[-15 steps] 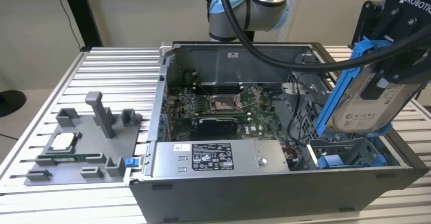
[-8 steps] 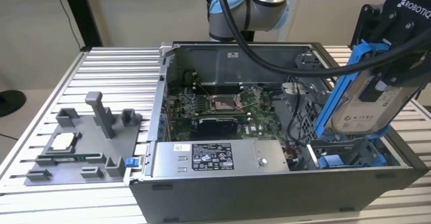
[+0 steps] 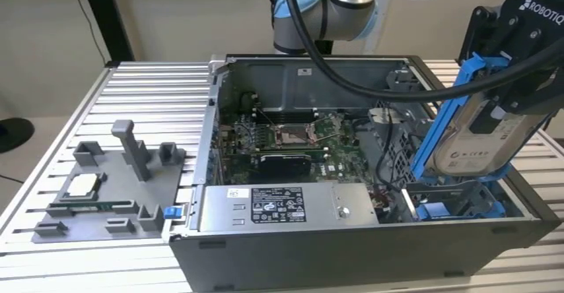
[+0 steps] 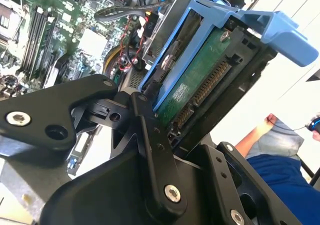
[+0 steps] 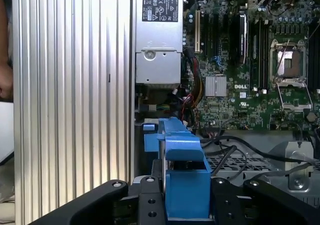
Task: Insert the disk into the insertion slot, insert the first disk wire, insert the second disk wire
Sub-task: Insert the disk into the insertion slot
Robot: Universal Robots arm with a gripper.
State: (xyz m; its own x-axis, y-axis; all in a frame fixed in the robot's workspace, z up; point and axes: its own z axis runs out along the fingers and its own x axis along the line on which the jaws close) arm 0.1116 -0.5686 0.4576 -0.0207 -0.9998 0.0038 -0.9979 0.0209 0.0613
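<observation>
Hand: closed on the disk, fingers clamped across its blue caddy.
Disk: held on edge, tilted, just above the insertion slot at the exterior view's right end of the open computer case. Not seated; connector bare in the second wrist view.
Risks, as judged:
- caddy corner catching on the blue rails if lowered at this tilt
- snagging on loose black cables lying beside the bay
- slipping in the grasp under jamming force
</observation>
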